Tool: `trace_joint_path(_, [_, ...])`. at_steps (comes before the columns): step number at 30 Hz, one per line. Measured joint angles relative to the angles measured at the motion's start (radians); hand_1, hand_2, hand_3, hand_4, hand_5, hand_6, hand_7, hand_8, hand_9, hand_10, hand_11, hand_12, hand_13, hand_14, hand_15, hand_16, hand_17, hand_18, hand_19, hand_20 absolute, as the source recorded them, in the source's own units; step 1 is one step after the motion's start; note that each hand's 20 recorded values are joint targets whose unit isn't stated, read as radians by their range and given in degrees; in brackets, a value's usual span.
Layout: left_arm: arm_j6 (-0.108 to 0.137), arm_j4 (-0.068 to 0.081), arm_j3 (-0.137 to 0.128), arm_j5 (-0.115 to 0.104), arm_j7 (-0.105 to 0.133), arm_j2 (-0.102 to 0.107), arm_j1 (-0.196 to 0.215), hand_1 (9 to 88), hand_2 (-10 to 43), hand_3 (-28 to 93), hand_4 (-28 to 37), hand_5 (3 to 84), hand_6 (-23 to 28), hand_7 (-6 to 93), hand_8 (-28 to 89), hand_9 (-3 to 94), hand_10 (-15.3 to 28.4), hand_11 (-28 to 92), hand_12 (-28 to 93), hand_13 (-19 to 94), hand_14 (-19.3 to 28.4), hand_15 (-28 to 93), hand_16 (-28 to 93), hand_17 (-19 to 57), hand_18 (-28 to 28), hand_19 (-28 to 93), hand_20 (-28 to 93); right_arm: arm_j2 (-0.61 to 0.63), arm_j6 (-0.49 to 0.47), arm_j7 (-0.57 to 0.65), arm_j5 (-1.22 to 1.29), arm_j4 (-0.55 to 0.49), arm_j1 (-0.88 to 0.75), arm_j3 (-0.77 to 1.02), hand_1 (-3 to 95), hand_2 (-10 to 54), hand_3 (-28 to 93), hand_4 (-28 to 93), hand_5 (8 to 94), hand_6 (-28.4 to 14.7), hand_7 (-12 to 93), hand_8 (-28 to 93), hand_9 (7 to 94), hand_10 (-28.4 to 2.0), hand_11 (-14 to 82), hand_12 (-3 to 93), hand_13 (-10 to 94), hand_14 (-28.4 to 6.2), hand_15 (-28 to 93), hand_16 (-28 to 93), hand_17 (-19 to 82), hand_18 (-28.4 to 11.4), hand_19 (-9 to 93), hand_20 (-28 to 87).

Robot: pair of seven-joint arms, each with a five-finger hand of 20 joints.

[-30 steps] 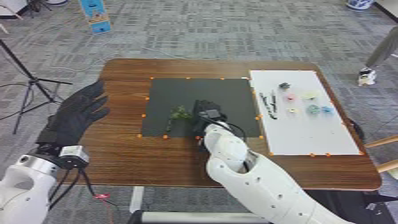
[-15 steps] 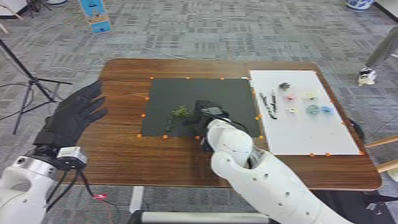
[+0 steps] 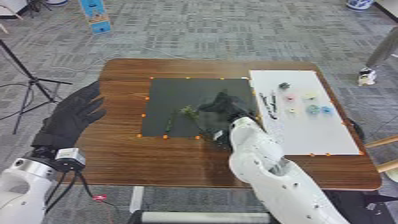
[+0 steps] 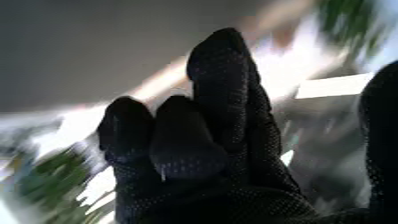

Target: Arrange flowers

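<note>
Farther right: right fingers (image 3: 227, 106), thumb (image 4: 383, 140) apart

Bench (image 3: 120, 160) grained in brown, mat (image 3: 191, 92) coloured black, markers (image 3: 165, 137) coloured orange, sheet (image 3: 315, 140) coloured white, blooms (image 3: 313, 109) tinted pink, yellow, teal and blue, carpet (image 3: 204, 30) patterned in mottled grey.

No text, label, brand, number or sign can be read, even on the blue banner (image 3: 97, 20).
</note>
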Motion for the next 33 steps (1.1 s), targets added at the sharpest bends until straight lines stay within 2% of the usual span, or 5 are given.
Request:
trace_joint_path(4, [0.001,-0.003,-0.005,0.000,0.001,-0.005,0.007,29.6,-9.5,60,-28.3,23.1,1.5,16.2,-10,16.1,8.0,10,18,12,10.3,11,5,-8.7,14.9,35,8,0.037,0.220,-0.036,0.117,-0.064,-0.048,0.105,22.3,-9.5,73,-26,64.2,-4.9,28,-6,75.4,-13.4,45.2,40.9,71,-8.5,76,46,41,-21.2,93,49])
trace_joint_path(9, [0.004,-0.010,-0.016,0.000,0.007,-0.010,0.019,29.6,-9.5,60,-28.3,23.2,1.5,16.2,-10,16.1,8.1,10,18,12,10.3,11,5,-8.7,14.9,35,8,0.125,0.297,-0.005,0.126,-0.121,-0.102,0.234,27.0,-9.5,70,-28,62.5,-4.9,29,-7,72.8,-13.4,47.6,41.2,69,-9.1,77,45,38,-21.1,93,46])
trace_joint_path(17, [0.015,-0.021,-0.032,0.000,0.014,-0.017,0.043,29.8,-9.5,60,-28.3,23.2,1.5,16.1,-10,16.1,8.2,10,18,12,10.3,11,5,-8.7,14.8,35,8,0.305,0.136,0.116,-0.087,-0.050,-0.198,0.343,44.7,-9.5,41,-28,65.9,-4.5,30,-7,73.5,-12.3,49.2,41.8,71,-8.0,78,44,40,-20.3,93,46])
trace_joint_path(20, [0.016,-0.021,-0.032,0.000,0.015,-0.018,0.047,29.6,-9.5,60,-28.3,23.2,1.6,16.0,-10,16.1,8.2,10,18,12,10.3,11,5,-8.7,14.8,35,8,0.351,0.059,0.108,-0.061,-0.019,-0.192,0.296,43.6,-9.5,42,-28,66.8,-4.3,30,-7,74.4,-12.3,49.1,41.8,72,-7.7,78,44,41,-20.4,93,47])
trace_joint_path(33, [0.017,-0.021,-0.030,0.000,0.014,-0.018,0.047,29.5,-9.5,60,-28.3,23.3,1.6,15.9,-10,16.1,8.2,10,18,12,10.3,11,5,-8.6,14.7,35,8,0.359,0.069,0.090,-0.030,0.046,-0.043,0.092,33.9,-9.5,56,-28,67.7,-4.2,30,-7,75.2,-11.9,48.7,42.2,72,-7.4,77,45,42,-20.1,93,47])
